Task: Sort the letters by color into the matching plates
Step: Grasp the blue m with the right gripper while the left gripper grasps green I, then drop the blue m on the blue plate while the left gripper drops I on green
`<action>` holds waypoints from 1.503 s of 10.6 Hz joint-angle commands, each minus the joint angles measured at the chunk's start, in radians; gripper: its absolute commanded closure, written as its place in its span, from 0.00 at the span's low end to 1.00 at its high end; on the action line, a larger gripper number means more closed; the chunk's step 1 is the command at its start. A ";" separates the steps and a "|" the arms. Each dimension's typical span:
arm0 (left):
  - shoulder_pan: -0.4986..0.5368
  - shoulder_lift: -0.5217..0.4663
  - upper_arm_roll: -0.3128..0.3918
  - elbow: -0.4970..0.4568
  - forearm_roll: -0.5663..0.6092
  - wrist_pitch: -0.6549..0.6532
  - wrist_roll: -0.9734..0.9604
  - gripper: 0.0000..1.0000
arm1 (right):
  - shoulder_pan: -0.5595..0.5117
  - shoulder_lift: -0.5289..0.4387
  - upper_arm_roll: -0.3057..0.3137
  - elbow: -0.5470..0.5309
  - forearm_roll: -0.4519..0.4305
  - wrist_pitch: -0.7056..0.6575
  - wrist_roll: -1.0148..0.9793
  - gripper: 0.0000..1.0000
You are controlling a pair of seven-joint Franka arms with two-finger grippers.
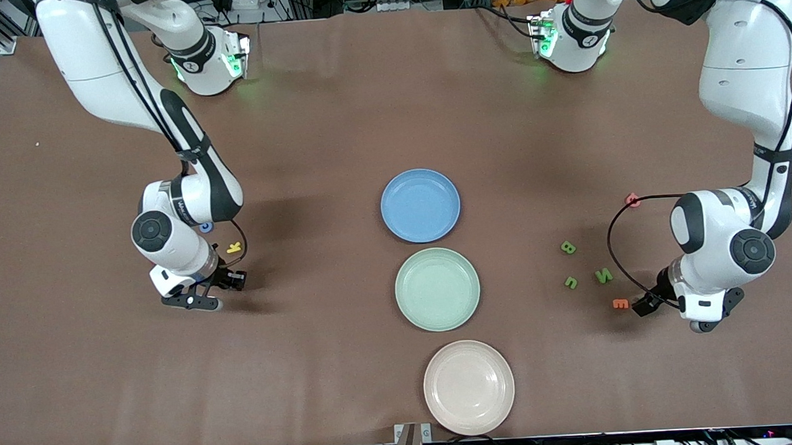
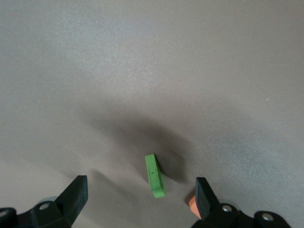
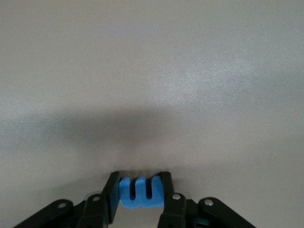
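My right gripper (image 1: 193, 301) is low at the table near the right arm's end, shut on a blue letter (image 3: 141, 192) that sits between its fingers (image 3: 113, 190); the hand hides this letter in the front view. Another blue piece (image 1: 205, 227) peeks out beside that arm. My left gripper (image 1: 712, 314) hangs open near the left arm's end, with a green letter (image 2: 155, 175) on the table below it. Three green letters (image 1: 567, 247), (image 1: 570, 282), (image 1: 603, 276) lie between it and the plates. The blue plate (image 1: 421, 205) and the green plate (image 1: 437, 289) stand mid-table with nothing in them.
A cream plate (image 1: 469, 387) sits nearest the front camera. An orange piece (image 1: 620, 303) lies beside the left gripper, close to one finger (image 2: 204, 194). A pink piece (image 1: 632, 200) lies near the left arm, and a yellow piece (image 1: 234, 247) by the right arm.
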 commanded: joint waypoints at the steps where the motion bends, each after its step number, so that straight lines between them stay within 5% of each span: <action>1: -0.004 0.038 0.003 0.041 0.016 0.011 -0.030 0.00 | 0.005 0.013 0.000 0.021 0.000 -0.008 0.021 1.00; 2: -0.004 0.038 0.003 0.041 0.016 0.014 -0.028 0.13 | 0.020 0.007 0.000 0.024 0.000 -0.008 0.047 1.00; 3: -0.004 0.035 0.003 0.039 0.019 0.014 -0.025 0.99 | 0.045 -0.011 0.000 0.024 0.000 -0.017 0.085 1.00; 6: -0.004 0.030 0.003 0.039 0.019 0.014 -0.021 1.00 | 0.144 -0.042 0.003 0.035 0.000 -0.081 0.235 1.00; 13: -0.017 -0.042 -0.014 0.039 0.029 0.002 -0.018 1.00 | 0.247 -0.059 0.190 0.090 -0.001 -0.117 0.555 1.00; 16: -0.016 -0.097 -0.103 0.036 0.030 -0.006 -0.019 1.00 | 0.342 -0.054 0.201 0.113 -0.001 -0.117 0.673 1.00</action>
